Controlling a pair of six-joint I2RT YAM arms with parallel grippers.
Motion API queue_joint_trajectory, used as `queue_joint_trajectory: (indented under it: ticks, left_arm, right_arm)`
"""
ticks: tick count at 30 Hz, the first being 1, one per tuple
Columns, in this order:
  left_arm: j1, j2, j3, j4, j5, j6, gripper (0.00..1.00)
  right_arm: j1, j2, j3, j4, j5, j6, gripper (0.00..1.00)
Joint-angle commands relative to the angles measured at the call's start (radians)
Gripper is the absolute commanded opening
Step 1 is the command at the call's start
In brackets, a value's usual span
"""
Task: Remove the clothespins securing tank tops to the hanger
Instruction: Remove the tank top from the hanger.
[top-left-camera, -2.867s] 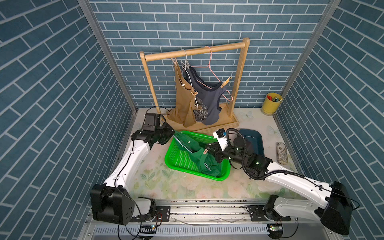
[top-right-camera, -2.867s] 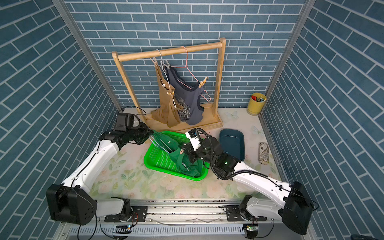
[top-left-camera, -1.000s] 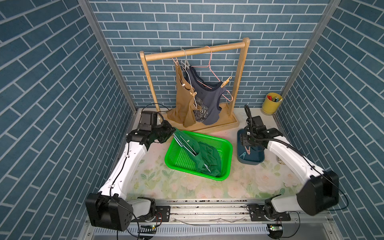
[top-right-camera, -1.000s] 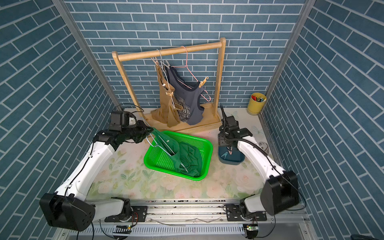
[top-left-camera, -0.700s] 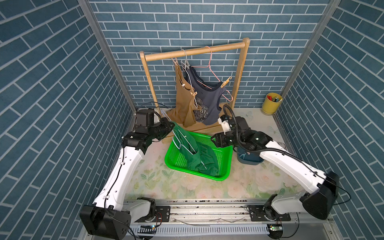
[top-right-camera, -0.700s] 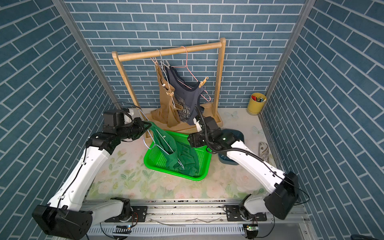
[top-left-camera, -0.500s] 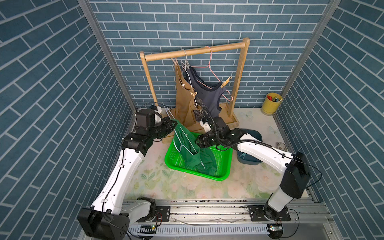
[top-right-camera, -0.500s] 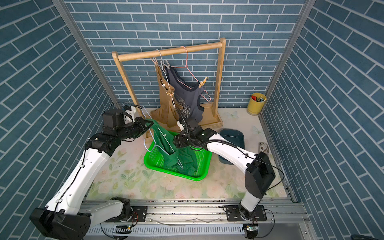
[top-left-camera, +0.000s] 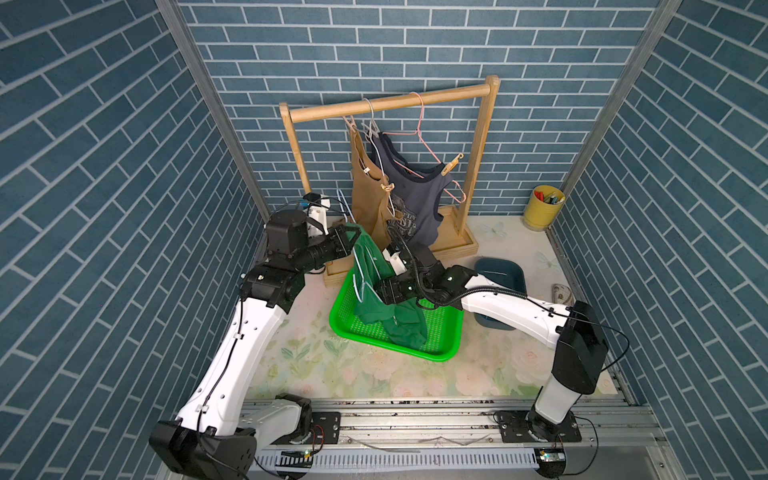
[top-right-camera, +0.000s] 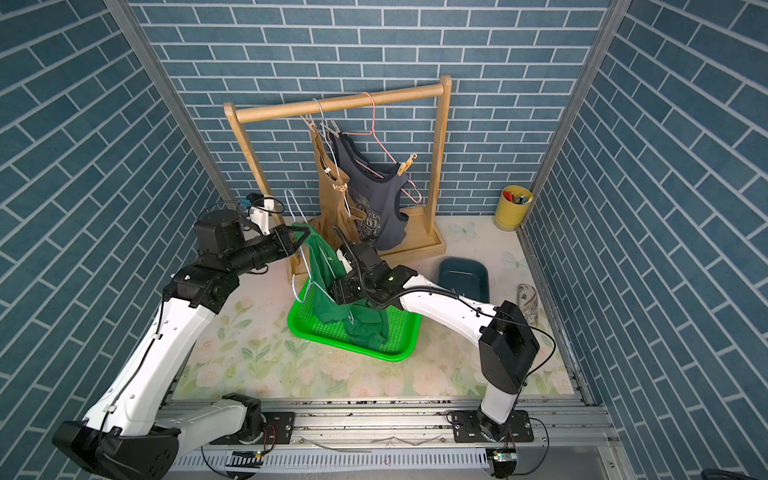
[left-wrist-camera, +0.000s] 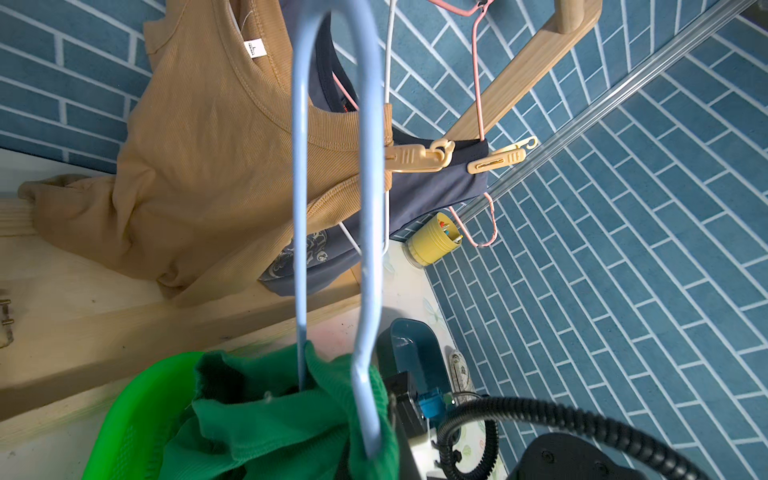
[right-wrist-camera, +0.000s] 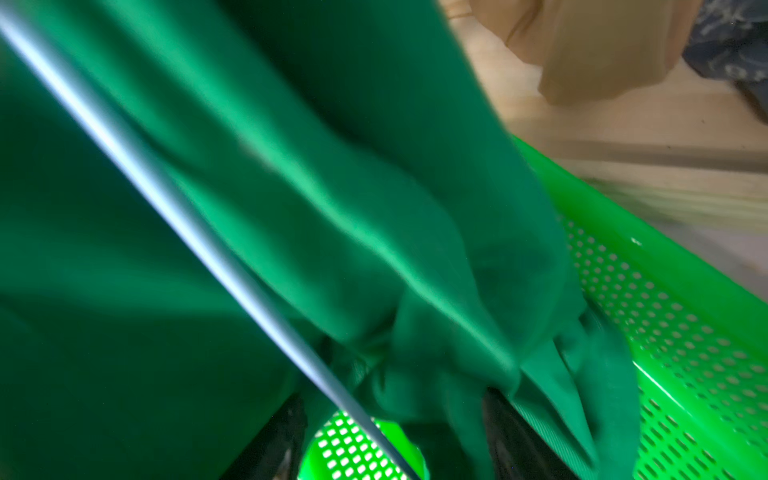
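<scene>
Both top views look steeply down from high at the front, facing the wooden rack at the back wall. The left wrist camera looks along the pale blue hanger toward that same rack. The right wrist camera, blurred, sits close against the green tank top.

Left jaws shut — right jaws apart.

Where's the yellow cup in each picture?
Top view: yellow cup in the far right corner, right of the wooden rack.
Top view: same corner.
Left wrist: just beyond the grey-blue tank top, at.
Right wrist: not in it.
Shared landmark: the wooden rack.
</scene>
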Motion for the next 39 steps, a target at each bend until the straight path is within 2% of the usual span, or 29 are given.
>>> queue_joint_trajectory:
  ticks: [1, 8, 14, 17, 21, 26, 29, 36, 39]
  left_arm:
    - [-0.012, -0.035, 0.037, 0.043, -0.041, 0.081, 0.0]
    - [-0.031, -0.043, 0.062, 0.029, -0.084, 0.131, 0.0]
    - [-0.049, -0.062, 0.044, 0.047, -0.093, 0.114, 0.0]
    - [-0.055, -0.073, 0.037, 0.051, -0.104, 0.108, 0.0]
    - [-0.054, -0.09, 0.026, 0.051, -0.129, 0.085, 0.0]
    - [-0.054, -0.121, 0.008, 0.041, -0.191, 0.03, 0.0]
    - [-0.053, -0.145, 0.001, 0.015, -0.25, 0.026, 0.0]
    - [-0.052, -0.174, 0.009, -0.09, -0.332, -0.034, 0.0]
    - [-0.052, -0.164, 0.041, -0.161, -0.323, -0.083, 0.0]
  right_arm:
    - [0.04, -0.084, -0.05, -0.056, 0.118, 0.048, 0.68]
    - [0.079, -0.113, -0.15, -0.062, 0.202, 0.076, 0.67]
    - [0.093, -0.069, -0.184, 0.002, 0.2, 0.087, 0.65]
    - [0.099, -0.059, -0.186, 0.011, 0.204, 0.094, 0.57]
    - [0.108, -0.069, -0.213, 0.05, 0.225, 0.108, 0.34]
    - [0.108, -0.082, -0.28, 0.129, 0.236, 0.125, 0.12]
    - [0.114, -0.096, -0.33, 0.198, 0.226, 0.141, 0.08]
    - [0.12, -0.153, -0.458, 0.338, 0.24, 0.133, 0.06]
    - [0.116, -0.167, -0.496, 0.389, 0.213, 0.107, 0.06]
